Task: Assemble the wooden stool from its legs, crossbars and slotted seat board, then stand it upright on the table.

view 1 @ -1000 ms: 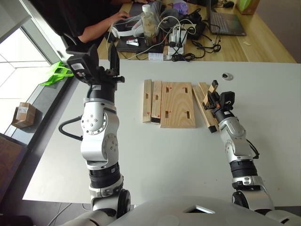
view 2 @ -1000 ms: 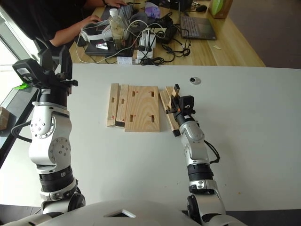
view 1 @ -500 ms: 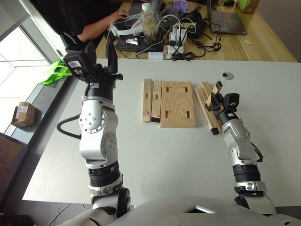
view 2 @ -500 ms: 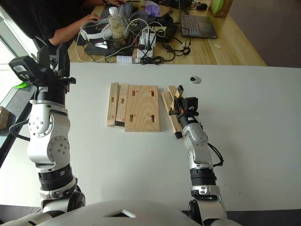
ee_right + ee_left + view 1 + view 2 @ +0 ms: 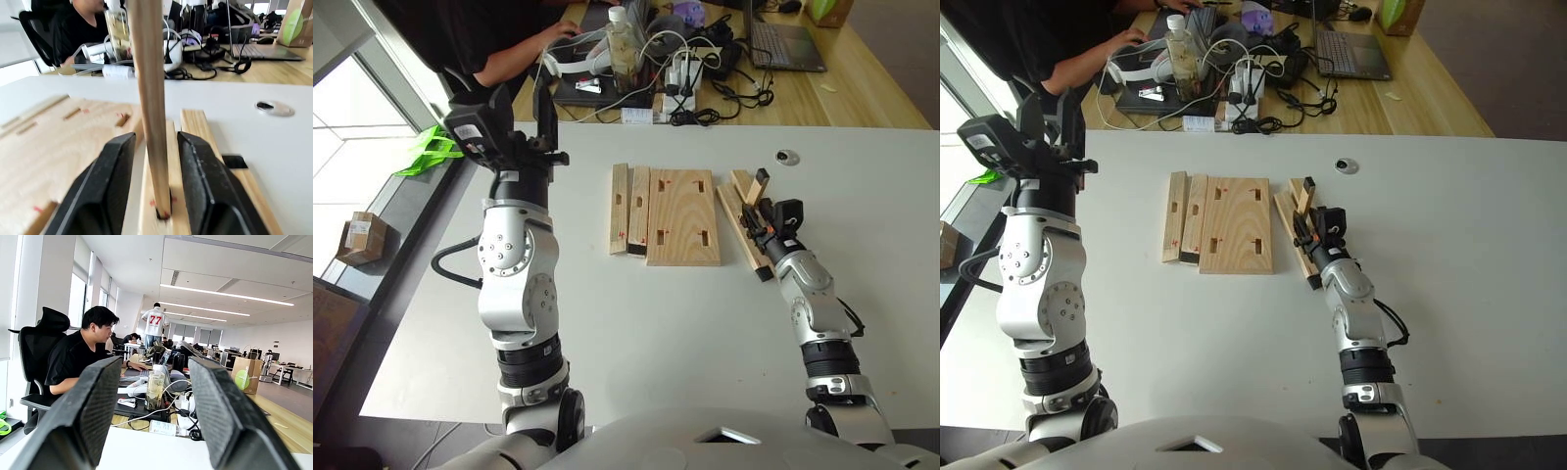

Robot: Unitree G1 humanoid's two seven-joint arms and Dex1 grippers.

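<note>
Left pincer [image 5: 155, 367] held open up high, right pincer [image 5: 764, 215] opening around a crossbar [image 5: 146, 73], its end set in a slot of a leg [image 5: 741, 230], beside the seat board [image 5: 683, 215].

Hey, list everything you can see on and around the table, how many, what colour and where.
seat board: one, light wood, lying flat, central.
leg pieces: two, light wood, flat, left of the board.
wooden pieces: at least two, light wood, right of the board.
crossbar: one, light wood, upright, end in a slot.
table: one, white.
grommet: one, grey, table's far right.
laptop: one, dark, on the desk behind.
left end effector: black, open, raised at left.
right end effector: black, opening around crossbar.
</note>
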